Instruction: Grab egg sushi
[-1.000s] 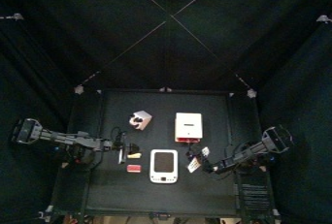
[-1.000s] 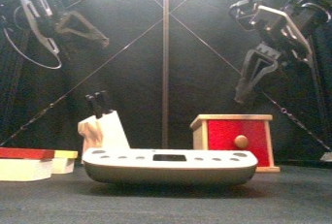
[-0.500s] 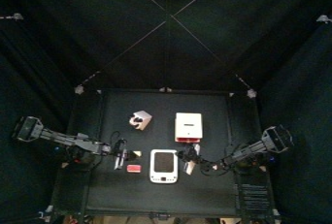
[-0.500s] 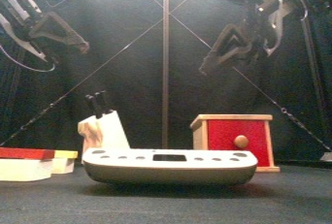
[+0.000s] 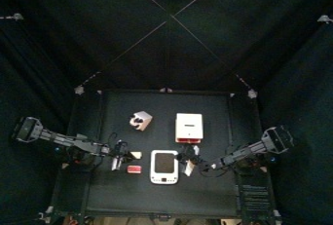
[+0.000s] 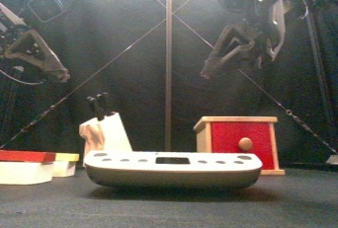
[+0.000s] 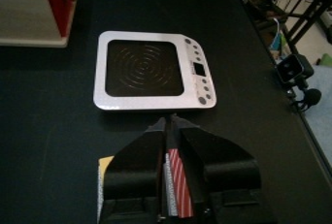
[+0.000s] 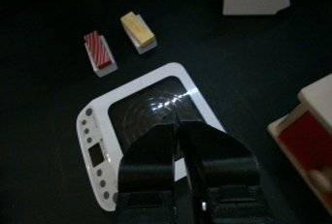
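Note:
The egg sushi (image 8: 138, 30), a tiny block with a yellow top and pale underside, lies at the table's front left beside a red striped block (image 8: 100, 51). The front view shows it at the far left (image 6: 65, 159). In the left wrist view a yellow corner (image 7: 101, 166) peeks out beside my left gripper (image 7: 169, 124). That gripper hangs over the two small blocks, its jaws close together with only a slit between them and nothing held. My right gripper (image 8: 177, 127) hovers shut above the white induction cooker (image 8: 130, 136).
The white device (image 5: 163, 167) lies at the front middle, right of the small blocks. Behind it stand a red and white box (image 5: 192, 127) and a pale block with black handles (image 6: 106, 133). The red block (image 5: 134, 169) sits beside the device's left edge.
In the front view the left arm has swung further left and lower. The right arm has moved left toward the middle, over the device. The things on the table have not moved.

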You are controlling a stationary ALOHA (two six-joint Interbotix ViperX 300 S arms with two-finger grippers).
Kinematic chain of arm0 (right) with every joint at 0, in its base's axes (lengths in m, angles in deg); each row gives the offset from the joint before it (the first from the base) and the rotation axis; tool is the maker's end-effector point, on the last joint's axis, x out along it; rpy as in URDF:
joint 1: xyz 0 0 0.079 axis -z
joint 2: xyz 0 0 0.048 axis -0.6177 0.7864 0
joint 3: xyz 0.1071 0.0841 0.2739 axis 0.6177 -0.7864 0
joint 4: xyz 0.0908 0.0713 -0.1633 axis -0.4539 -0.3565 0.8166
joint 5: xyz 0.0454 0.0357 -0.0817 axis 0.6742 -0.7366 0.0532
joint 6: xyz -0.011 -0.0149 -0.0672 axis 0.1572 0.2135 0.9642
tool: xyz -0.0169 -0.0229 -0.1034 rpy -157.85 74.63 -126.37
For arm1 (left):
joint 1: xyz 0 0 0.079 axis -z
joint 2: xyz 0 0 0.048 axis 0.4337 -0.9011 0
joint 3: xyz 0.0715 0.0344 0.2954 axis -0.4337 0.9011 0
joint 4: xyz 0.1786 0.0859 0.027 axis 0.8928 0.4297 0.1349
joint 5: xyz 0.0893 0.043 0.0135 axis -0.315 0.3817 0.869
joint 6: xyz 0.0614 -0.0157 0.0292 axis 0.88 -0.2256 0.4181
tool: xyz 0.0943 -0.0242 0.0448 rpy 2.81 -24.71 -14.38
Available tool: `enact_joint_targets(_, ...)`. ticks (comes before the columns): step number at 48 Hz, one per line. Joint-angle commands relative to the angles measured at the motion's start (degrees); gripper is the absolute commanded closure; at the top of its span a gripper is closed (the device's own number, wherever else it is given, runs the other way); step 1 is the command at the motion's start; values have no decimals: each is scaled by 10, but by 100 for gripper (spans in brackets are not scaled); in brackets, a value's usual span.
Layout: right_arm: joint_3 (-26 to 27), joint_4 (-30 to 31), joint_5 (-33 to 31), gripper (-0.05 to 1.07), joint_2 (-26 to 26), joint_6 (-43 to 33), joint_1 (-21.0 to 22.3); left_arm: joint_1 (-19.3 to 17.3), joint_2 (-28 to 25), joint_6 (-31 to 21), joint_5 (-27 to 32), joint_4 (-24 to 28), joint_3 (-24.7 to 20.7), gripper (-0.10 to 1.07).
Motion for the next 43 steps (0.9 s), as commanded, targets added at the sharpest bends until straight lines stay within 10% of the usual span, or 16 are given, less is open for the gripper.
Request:
enact_joint_targets(1, 22, -5, 1, 80, -1, 1, 2, -1, 0, 1, -3, 7, 0, 33)
enact_joint_targets(43, 33, -15, 0, 80, 14, 1, -10, -76, -40, 1, -3, 23, 45, 24)
